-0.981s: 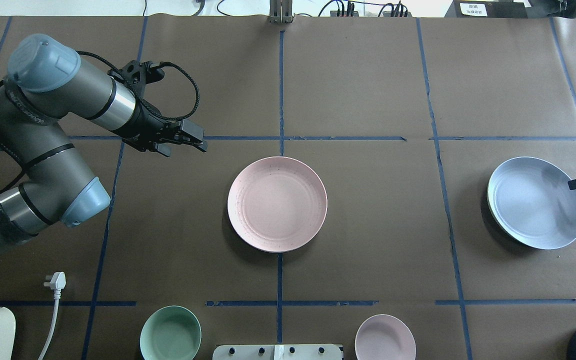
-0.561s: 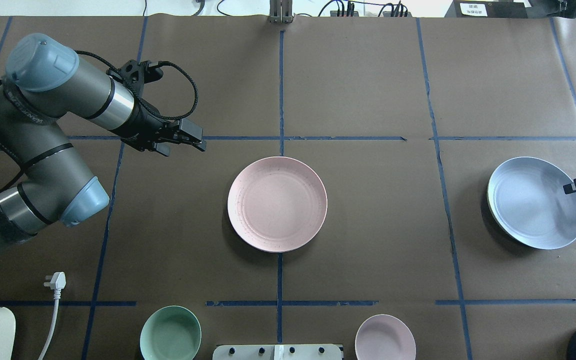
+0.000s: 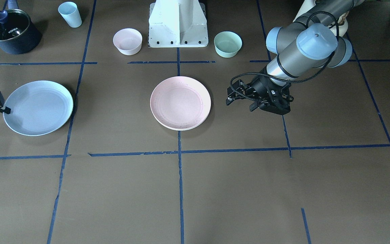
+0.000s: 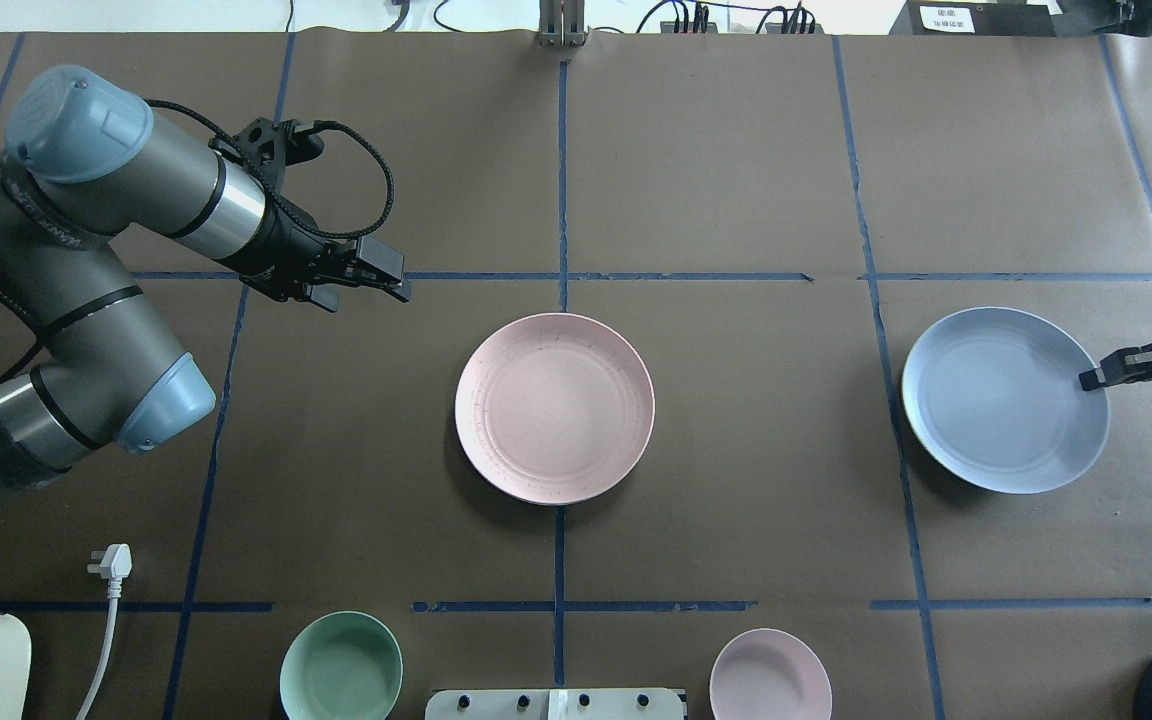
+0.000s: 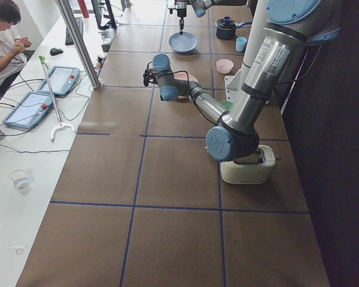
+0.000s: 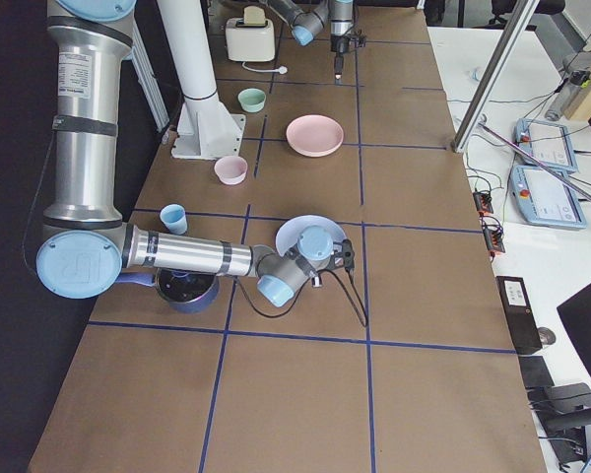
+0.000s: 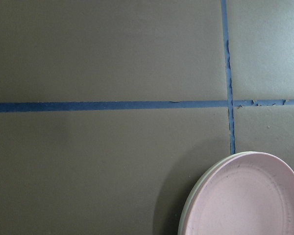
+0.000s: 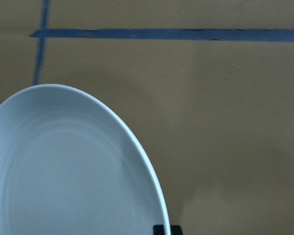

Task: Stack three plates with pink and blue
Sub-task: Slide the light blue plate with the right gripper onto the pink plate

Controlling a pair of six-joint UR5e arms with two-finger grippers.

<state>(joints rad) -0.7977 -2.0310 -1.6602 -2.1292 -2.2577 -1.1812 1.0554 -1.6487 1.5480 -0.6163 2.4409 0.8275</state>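
Note:
The pale pink plate (image 4: 554, 408) lies at the table's middle on the cream plate, whose rim (image 7: 187, 213) shows under it in the left wrist view. My left gripper (image 4: 398, 283) is open and empty, above the table to the pink plate's left. My right gripper (image 4: 1091, 381) is shut on the right rim of the pale blue plate (image 4: 1004, 400) and holds it just above the table at the right. In the front view the blue plate (image 3: 38, 107) is at the left. One finger (image 8: 166, 229) shows on its rim.
A mint-green bowl (image 4: 341, 665) and a small pink bowl (image 4: 770, 675) stand near the robot's base (image 3: 178, 23). A light blue cup (image 3: 70, 14) and a dark pot (image 3: 11, 31) are beyond the blue plate. A white plug (image 4: 111, 562) lies at the near left.
My right gripper has carried the blue plate leftward, towards the pink plate. The left arm has stayed still. The pink plate has not moved.

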